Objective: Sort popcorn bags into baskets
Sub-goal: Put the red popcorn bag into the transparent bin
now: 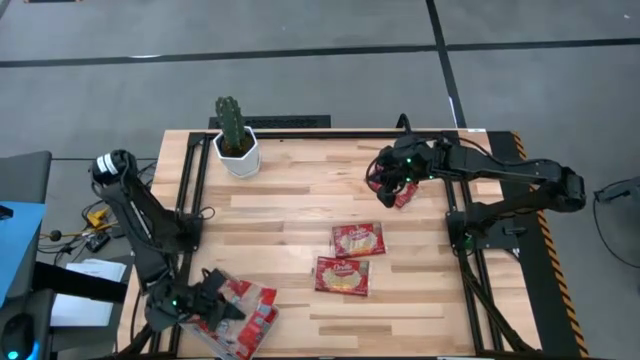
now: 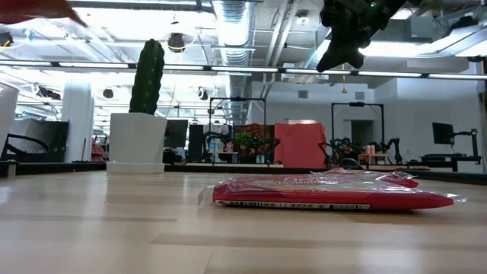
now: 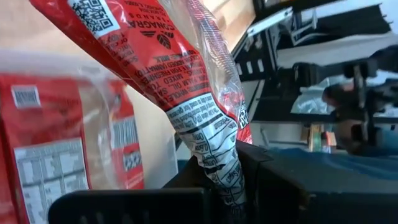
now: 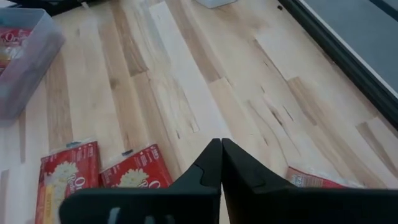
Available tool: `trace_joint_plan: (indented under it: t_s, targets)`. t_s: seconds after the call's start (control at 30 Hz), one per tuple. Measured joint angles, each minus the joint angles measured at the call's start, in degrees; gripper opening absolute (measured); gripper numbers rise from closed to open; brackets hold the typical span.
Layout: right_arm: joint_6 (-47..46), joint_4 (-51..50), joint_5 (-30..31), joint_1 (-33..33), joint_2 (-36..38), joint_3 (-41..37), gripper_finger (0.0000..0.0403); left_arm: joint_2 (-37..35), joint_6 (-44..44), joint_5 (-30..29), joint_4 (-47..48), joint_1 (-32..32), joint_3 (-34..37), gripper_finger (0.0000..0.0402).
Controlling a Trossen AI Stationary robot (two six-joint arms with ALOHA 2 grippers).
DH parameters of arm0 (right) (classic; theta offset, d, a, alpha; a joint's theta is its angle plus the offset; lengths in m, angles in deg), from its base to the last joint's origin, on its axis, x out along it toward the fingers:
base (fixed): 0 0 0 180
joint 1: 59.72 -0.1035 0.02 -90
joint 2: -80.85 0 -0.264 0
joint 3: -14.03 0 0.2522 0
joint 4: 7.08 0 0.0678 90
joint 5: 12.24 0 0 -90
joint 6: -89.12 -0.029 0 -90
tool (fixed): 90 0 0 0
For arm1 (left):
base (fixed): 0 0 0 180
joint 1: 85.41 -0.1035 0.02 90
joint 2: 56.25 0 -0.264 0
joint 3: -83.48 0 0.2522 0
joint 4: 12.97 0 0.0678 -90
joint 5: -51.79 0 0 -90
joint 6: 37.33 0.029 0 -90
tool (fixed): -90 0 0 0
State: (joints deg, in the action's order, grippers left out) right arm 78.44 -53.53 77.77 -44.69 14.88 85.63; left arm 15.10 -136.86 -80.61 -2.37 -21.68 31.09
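My left gripper (image 1: pixel 203 303) (image 3: pixel 227 180) is at the table's near left corner, shut on a red popcorn bag (image 3: pixel 168 56) beside the clear tray (image 1: pixel 262 330). The tray holds several red packets (image 1: pixel 248 308); it also shows in the right wrist view (image 4: pixel 28 59). The held bag shows as a red blur high in the low view (image 2: pixel 38 9). My right gripper (image 1: pixel 388 190) (image 4: pixel 221 149) hangs shut and empty above the far right of the table, beside a packet (image 1: pixel 405 195) (image 4: pixel 314 178) lying flat. Two more packets (image 1: pixel 358 240) (image 1: pixel 343 276) lie flat mid-table. My left gripper pinches the popcorn bag by its bunched printed end (image 3: pixel 214 158) between the two fingers. The end is squeezed narrow there and the bag widens beyond it. The bag stands out past the fingers, lifted clear, next to the packets in the tray (image 3: pixel 50 143).
A white pot with a green cactus (image 1: pixel 237 150) (image 2: pixel 137 141) stands at the far left of the table. Black frame rails run along the left and right edges (image 1: pixel 470 250). Bare wood lies between the tray and the two middle packets.
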Motion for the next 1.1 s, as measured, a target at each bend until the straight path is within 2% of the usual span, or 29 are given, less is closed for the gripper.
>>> trace_joint_plan:
  t_s: [0.13,0.33,0.5,0.63,0.8,0.93,1.1]
  targets:
    - [-0.3,0.0,0.0,0.0,0.0,0.0,0.0035,3.8,-0.6,2.0,-3.2,0.9,0.0,0.0006]
    - [-0.1,0.0,0.0,0.0,0.0,0.0,0.0022,8.4,-3.5,4.3,-4.5,1.7,0.0,0.0006]
    - [0.0,0.1,0.0,0.0,0.0,0.0,0.0017,10.0,-4.6,5.6,-4.0,1.7,0.0,0.0010]
    - [0.0,0.1,0.1,0.0,0.0,0.0,0.0027,10.4,-5.1,8.2,-2.9,1.7,0.0,0.0024]
    - [0.5,0.1,0.1,0.0,0.0,0.0,0.0041,10.4,-9.9,8.8,2.7,1.6,0.0,0.0061]
    - [0.6,0.0,0.1,0.0,0.0,0.0,0.0040,10.4,-10.7,8.9,3.6,1.1,0.0,0.0110]
    - [0.7,0.1,0.1,0.0,0.0,0.0,0.0032,10.3,-11.5,14.0,1.0,-0.8,0.0,0.0180]
